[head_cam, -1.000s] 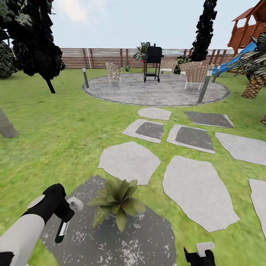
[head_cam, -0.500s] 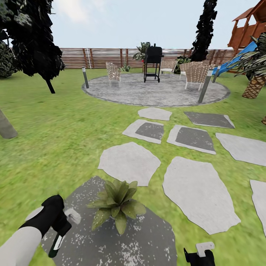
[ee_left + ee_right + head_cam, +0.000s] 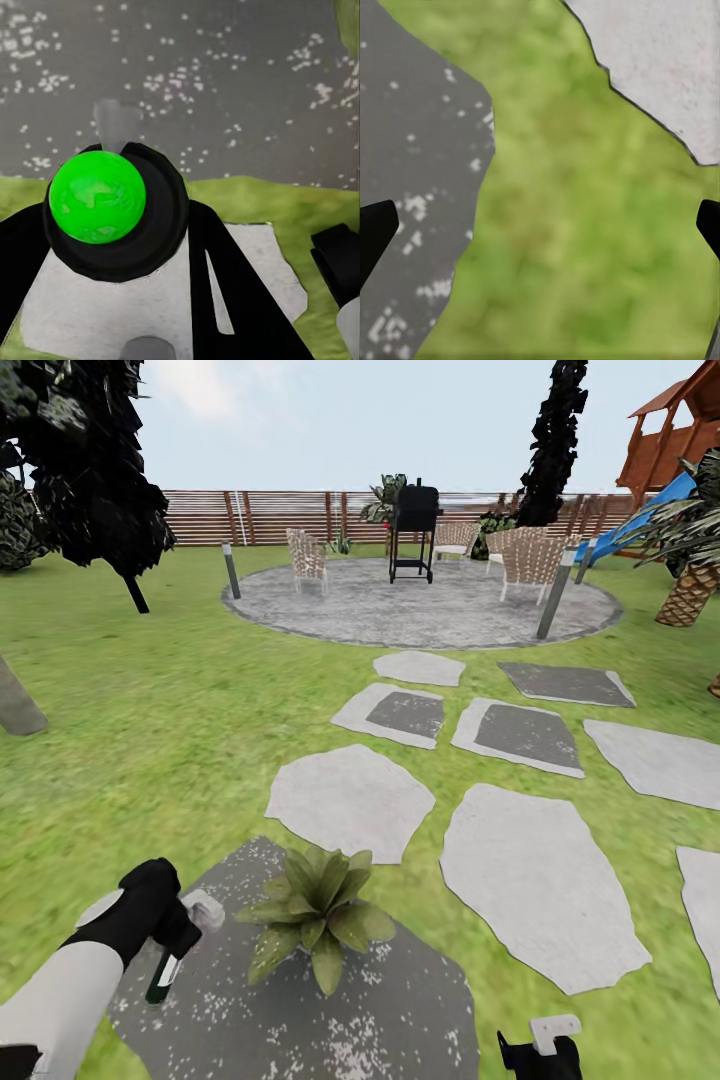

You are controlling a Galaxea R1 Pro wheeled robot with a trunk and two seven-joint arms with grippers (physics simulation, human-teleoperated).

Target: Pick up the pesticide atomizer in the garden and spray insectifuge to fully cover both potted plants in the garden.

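One potted plant (image 3: 315,910), a low rosette of broad green leaves, stands on a dark speckled stepping stone (image 3: 400,1010) in the lawn of the garden; its pot is hidden under the leaves. Just left of it my left gripper (image 3: 176,940) is shut on the pesticide atomizer (image 3: 165,978), a slim dark bottle hanging downward with its pale spray head (image 3: 205,911) turned toward the plant. In the left wrist view the atomizer (image 3: 112,210) appears end-on as a black round shape with a bright green spot, between the black fingers (image 3: 240,300). My right gripper (image 3: 540,225) is open over grass.
Pale stepping stones (image 3: 350,798) lead to a round paved patio (image 3: 420,605) with wicker chairs, a black grill (image 3: 414,530) and grey bollards (image 3: 553,595). A brown slatted fence (image 3: 270,515) closes the back. Dark trees stand left; a play structure and palm right.
Half a second ago my left gripper with the atomizer had dropped lower and leftward; it has come back up and closer to the plant. The right arm and camera have stayed still.
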